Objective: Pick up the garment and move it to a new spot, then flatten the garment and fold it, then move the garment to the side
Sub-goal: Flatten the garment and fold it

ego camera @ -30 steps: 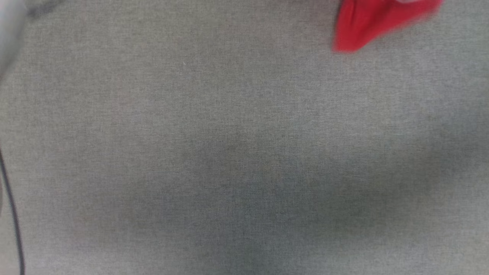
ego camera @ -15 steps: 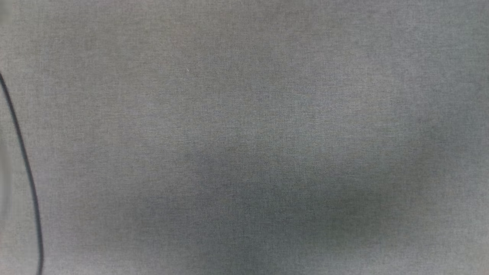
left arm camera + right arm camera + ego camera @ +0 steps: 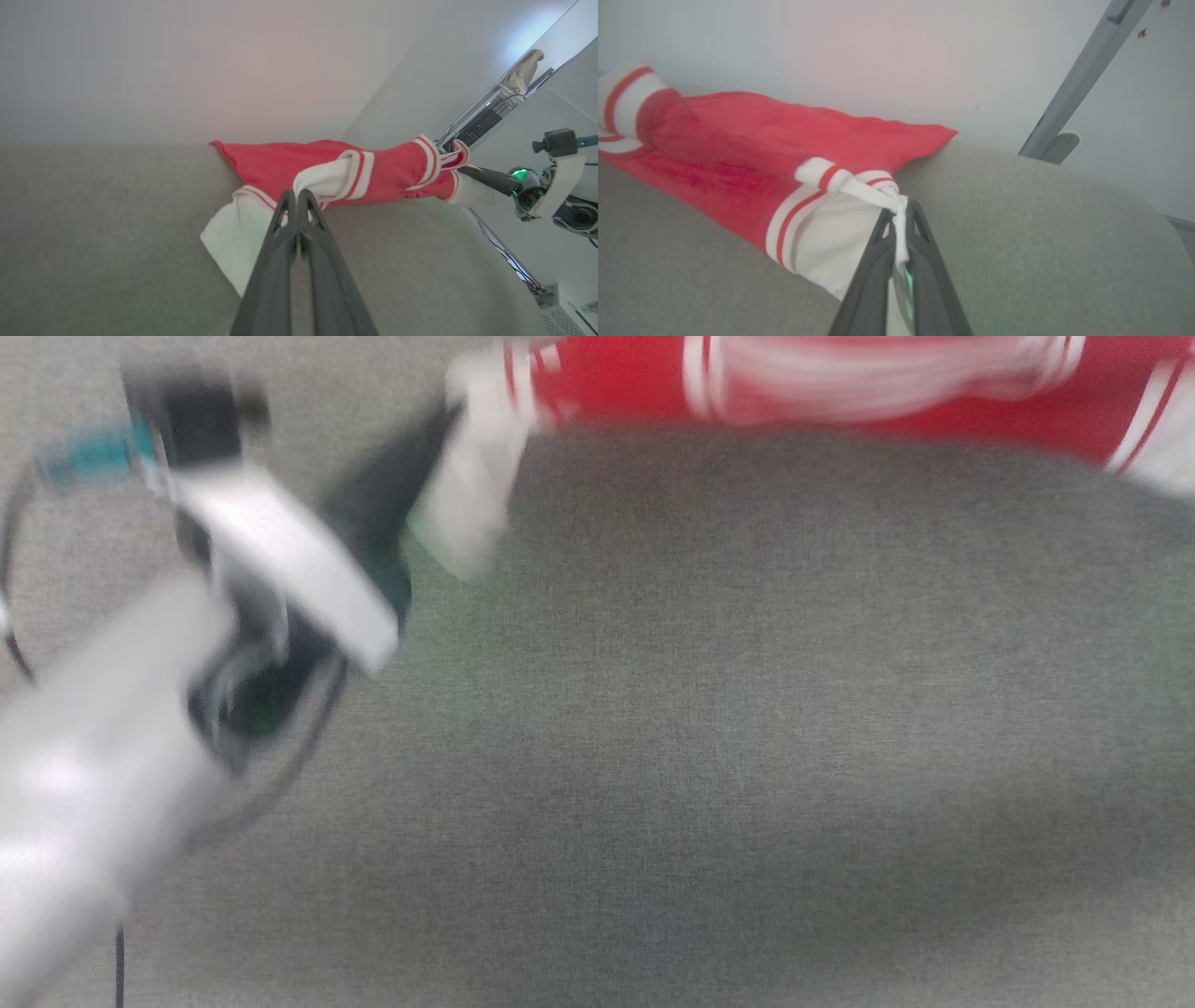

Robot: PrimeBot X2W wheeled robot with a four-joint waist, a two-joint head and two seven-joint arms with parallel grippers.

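Left wrist view: garment [image 3: 280, 161] stretches from left pincer [image 3: 297, 192] to right pincer [image 3: 462, 171], both clenched on it.

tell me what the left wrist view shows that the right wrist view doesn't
Left wrist view: the left gripper shut on a white sleeve of the garment. At the garment's far end, the right gripper holds more white cloth, with its green-lit wrist and some cabled equipment behind.
Right wrist view: the right gripper's grip seen close, white cloth pinched between its jaws, and a slanted grey bar.
Shared: the red garment stretched across the grey cloth surface before a pale wall.
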